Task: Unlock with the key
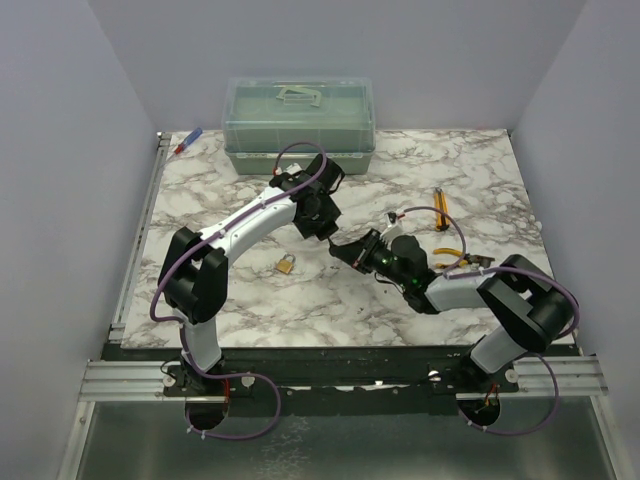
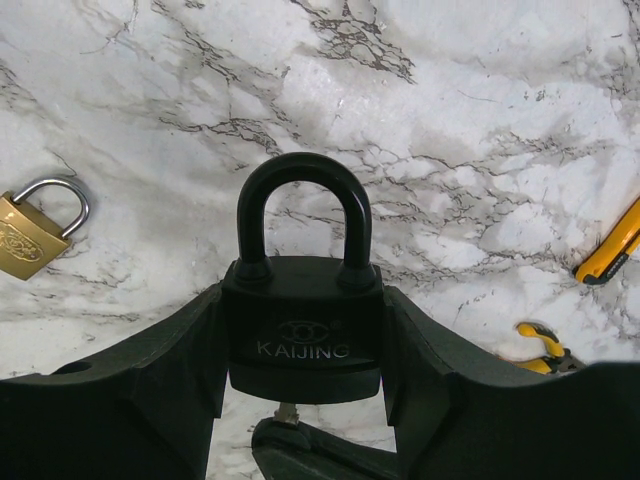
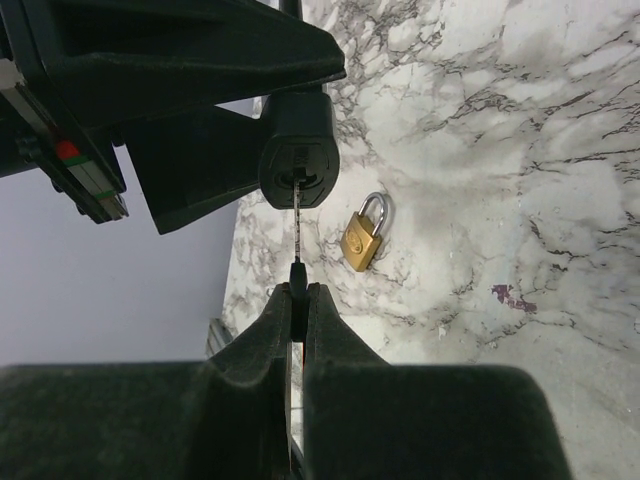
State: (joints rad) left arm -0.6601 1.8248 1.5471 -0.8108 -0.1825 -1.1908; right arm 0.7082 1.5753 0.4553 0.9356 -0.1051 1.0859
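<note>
The key (image 3: pixel 299 238), pinched by its head in the clenched right jaws, has its tip at the keyhole of the padlock (image 2: pixel 303 320) clamped above the counter (image 2: pixel 480 150) by the left jaws; its shackle (image 2: pixel 303 168) looks seated, so turning remains.

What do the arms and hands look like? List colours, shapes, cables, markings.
The left arm and right arm have white link shells, bulky black joints and a purple cable looping along each. The left hand and right hand are matte black, with two broad wedge-shaped fingers.
</note>
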